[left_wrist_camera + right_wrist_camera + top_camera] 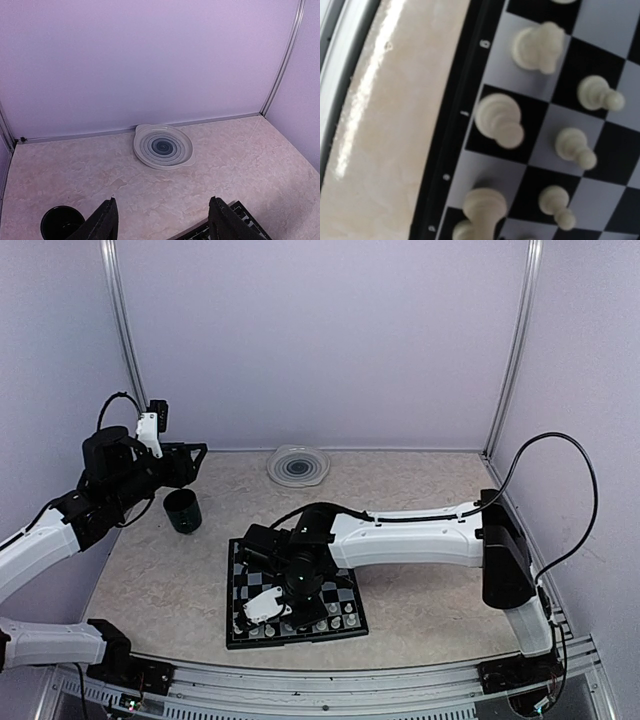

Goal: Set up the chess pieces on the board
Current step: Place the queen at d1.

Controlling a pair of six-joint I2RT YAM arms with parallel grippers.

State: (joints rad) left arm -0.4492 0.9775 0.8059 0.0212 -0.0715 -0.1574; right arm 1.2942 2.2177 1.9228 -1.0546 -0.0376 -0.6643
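Right fingers point(262, 607), together low over the small black-and-white chequered board point(300, 642), perhaps pinch a cream plastic chessman point(481, 206); set it upright beneath them. Left fingers point(102, 223) stand apart.

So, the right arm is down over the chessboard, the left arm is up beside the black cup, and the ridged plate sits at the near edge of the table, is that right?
Not quite: the ridged plate sits at the far edge, by the back wall, as the left wrist view shows. The rest holds.
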